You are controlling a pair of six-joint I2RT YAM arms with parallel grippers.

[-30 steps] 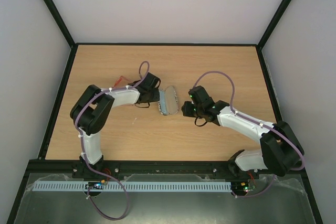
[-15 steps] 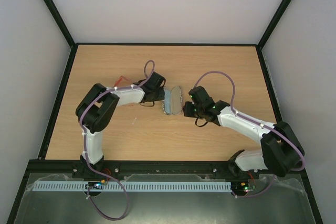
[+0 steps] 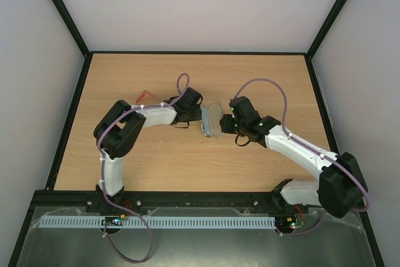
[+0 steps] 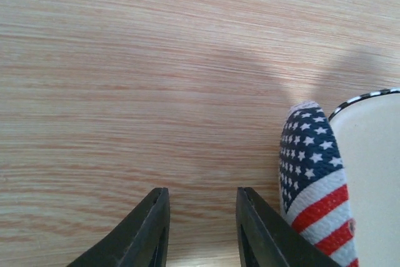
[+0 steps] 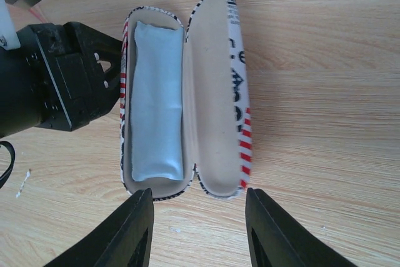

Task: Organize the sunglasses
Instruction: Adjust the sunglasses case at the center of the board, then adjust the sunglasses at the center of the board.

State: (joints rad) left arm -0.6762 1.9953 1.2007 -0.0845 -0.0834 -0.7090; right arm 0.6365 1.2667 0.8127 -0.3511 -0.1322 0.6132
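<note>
**Squarely between two grippers: an open case, sunglasses off to the left**

Roughly at the middle of the table (image 3: 269,79) lies the flag-printed case (image 3: 211,120), hinged open with both halves facing up. The right wrist view shows a folded light blue cloth (image 5: 156,110) filling its left half, while the right half shows only bare cream lining.

The left gripper (image 3: 197,113) sits low at the case's left side. In its own camera its two fingers (image 4: 156,232) are parted with only wood between them, and the starred end of the case stands just to their right. From the right wrist view the black body of that gripper is close against the case's left rim; whether it touches cannot be told.

The right gripper (image 5: 199,229) comes in from the right side of the scene, its fingers spread wide and holding nothing, their tips just short of the case's end.

The sunglasses (image 3: 145,94) lie on the wood to the far left of the case, mostly hidden behind the left arm; only a thin red piece shows, well apart from both grippers' fingers.
</note>
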